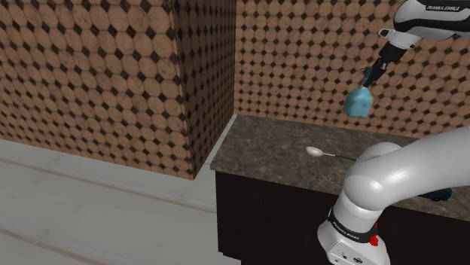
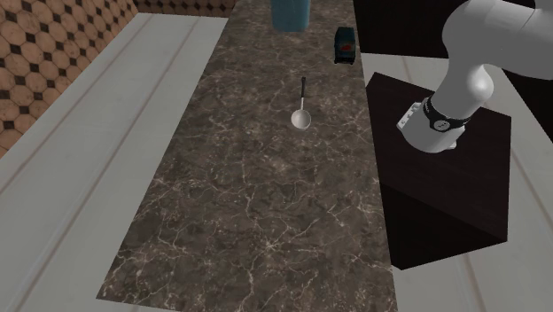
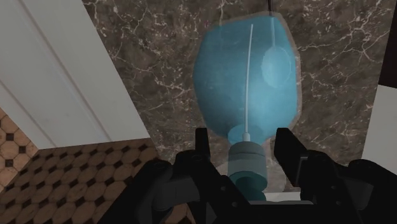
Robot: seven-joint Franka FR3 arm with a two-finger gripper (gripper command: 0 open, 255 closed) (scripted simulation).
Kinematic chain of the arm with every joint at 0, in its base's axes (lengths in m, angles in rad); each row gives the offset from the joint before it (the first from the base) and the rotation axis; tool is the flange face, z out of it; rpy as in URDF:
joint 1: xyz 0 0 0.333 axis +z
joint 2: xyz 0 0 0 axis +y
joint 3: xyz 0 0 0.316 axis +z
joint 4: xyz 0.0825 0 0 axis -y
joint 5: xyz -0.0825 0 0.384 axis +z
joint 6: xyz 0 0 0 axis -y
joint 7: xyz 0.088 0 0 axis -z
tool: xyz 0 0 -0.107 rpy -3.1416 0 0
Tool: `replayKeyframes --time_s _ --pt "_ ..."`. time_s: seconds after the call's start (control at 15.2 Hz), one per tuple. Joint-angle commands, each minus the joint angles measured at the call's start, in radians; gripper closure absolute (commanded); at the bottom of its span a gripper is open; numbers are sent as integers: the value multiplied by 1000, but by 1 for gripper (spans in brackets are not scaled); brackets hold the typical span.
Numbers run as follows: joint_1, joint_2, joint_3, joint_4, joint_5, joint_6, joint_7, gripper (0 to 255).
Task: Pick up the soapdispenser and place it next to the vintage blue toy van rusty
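Observation:
A translucent blue soap dispenser (image 1: 359,100) hangs in the air well above the dark marble counter (image 1: 279,154), in front of the patterned back wall. My black gripper (image 1: 370,77) is shut on its pump neck from above. In the wrist view the fingers (image 3: 202,149) stand on either side of the neck, and the dispenser body (image 3: 245,83) hangs below them over the marble. The dispenser's base (image 2: 290,12) shows at the second exterior view's top edge. The small dark blue toy van (image 2: 345,42) stands on the counter near the stand-side edge, partly hidden behind my arm (image 1: 439,194).
A metal spoon (image 1: 319,152) (image 2: 302,113) lies on the counter between the van and the open middle. Patterned tiled walls (image 1: 113,75) rise behind and beside the counter. My black stand (image 2: 443,177) borders the counter's edge.

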Motion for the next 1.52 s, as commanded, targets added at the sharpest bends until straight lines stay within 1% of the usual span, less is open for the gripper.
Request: replayKeyframes --time_s 0.0,0.4,0.79,1.12,1.45 --pt "-26 -29 -20 -4 -20 -14 -39 255" --pt "-80 -87 -91 17 -72 -59 -154 255" --pt "-104 -123 -184 78 -119 -105 -277 255" --pt "-95 -143 -275 161 -157 -146 -383 255" --pt "-57 -161 -377 274 -195 -191 -489 255"
